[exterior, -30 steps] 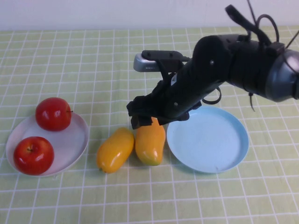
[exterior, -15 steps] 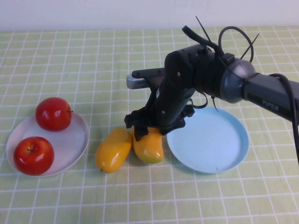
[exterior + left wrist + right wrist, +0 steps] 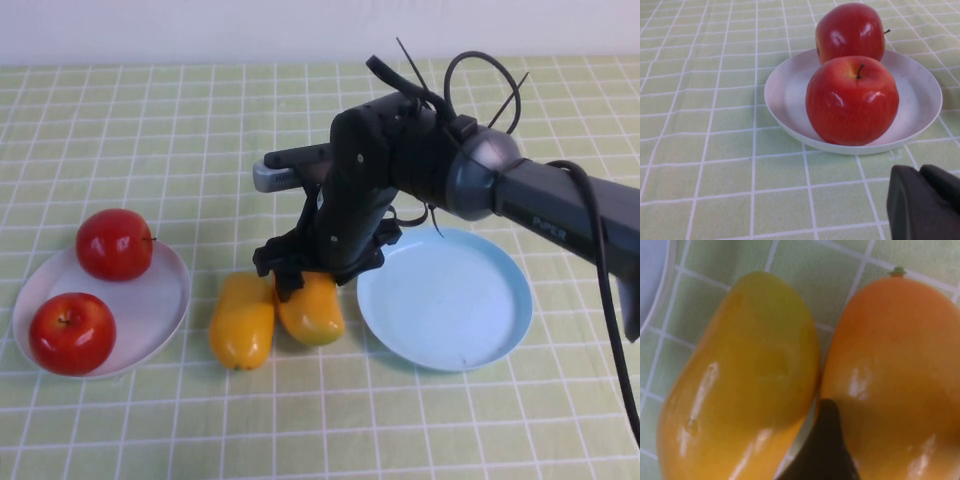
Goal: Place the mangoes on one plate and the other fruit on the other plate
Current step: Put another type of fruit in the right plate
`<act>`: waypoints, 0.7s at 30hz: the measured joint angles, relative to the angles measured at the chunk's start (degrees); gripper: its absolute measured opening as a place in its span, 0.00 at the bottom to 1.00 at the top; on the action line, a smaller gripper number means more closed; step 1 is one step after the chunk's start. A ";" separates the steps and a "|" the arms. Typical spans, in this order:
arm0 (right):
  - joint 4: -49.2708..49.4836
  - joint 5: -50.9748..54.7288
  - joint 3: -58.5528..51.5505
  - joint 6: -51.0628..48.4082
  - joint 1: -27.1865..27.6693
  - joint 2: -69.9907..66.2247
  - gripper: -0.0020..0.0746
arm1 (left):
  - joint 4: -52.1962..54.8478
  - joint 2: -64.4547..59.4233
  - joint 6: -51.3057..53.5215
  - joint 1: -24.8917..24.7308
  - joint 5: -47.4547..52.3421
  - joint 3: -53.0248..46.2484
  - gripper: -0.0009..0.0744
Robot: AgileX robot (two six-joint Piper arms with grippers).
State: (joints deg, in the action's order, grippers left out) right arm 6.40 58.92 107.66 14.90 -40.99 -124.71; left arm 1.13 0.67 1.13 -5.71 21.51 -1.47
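Two mangoes lie side by side between the plates: a yellower one (image 3: 241,320) (image 3: 740,380) and a more orange one (image 3: 312,310) (image 3: 895,370). My right gripper (image 3: 300,278) is down on them and open, one dark finger (image 3: 822,442) wedged in the gap between the two fruits; its other finger is hidden. The light blue plate (image 3: 445,300) has nothing on it. Two red apples (image 3: 114,243) (image 3: 71,332) sit on the white plate (image 3: 170,300) (image 3: 785,95). My left gripper (image 3: 921,175) is shut, low over the cloth near that plate.
A green checked cloth (image 3: 150,140) covers the table. The right arm's dark body and cables (image 3: 430,170) hang over the space behind the mangoes and the blue plate's far edge.
My right gripper has come down and to the left onto the mangoes. The yellow mango has been pushed and turned more upright. The orange one has shifted slightly left.
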 joint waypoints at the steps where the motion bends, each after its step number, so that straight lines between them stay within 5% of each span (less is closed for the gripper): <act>1: 0.03 -0.01 0.15 0.00 -0.06 -0.14 0.72 | 0.00 0.00 0.00 0.00 0.00 0.00 0.02; 12: -0.61 0.08 0.25 -0.09 -0.70 -2.54 0.88 | 0.00 0.00 0.00 0.00 0.00 0.00 0.02; 16: -0.82 -1.27 0.25 -0.09 -0.70 -2.79 0.87 | 0.00 0.00 0.00 0.00 0.00 0.00 0.02; 21: -0.95 -2.03 0.25 -0.09 -0.70 -2.88 0.74 | 0.00 0.00 0.00 0.00 0.00 0.00 0.02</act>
State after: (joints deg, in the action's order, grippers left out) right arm 5.45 56.89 107.91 14.81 -41.69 -127.59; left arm 1.13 0.67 1.13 -5.71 21.51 -1.47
